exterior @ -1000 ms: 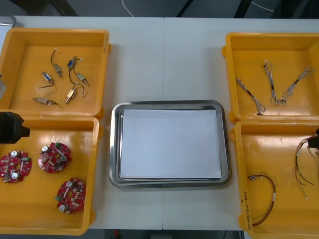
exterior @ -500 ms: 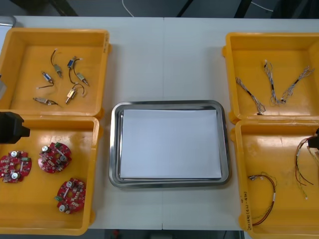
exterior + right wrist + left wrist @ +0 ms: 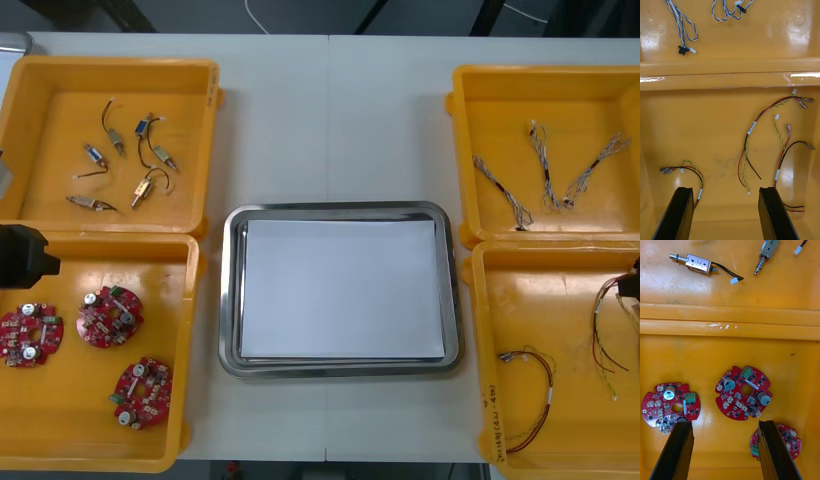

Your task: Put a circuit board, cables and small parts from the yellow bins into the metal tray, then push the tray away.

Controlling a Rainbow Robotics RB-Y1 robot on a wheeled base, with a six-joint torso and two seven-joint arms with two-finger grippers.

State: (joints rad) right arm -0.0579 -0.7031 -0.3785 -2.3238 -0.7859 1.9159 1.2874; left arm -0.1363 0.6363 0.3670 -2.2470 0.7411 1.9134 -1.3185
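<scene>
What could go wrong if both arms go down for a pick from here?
Left gripper: the middle circuit board lies ahead between its open jaws, but two other boards sit at the jaw tips, so a descent may strike one.
Right gripper: the red and yellow cables beyond its open jaws lie apart, so lifting one should not drag another.

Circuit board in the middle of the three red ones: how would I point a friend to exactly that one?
Take the nearer yellow bin on the robot's left, which holds three round red boards. Yours is the middle board, seen beyond the gap between the left gripper's open fingers. Of the three, it lies closest to the bin of small metal parts.
</scene>
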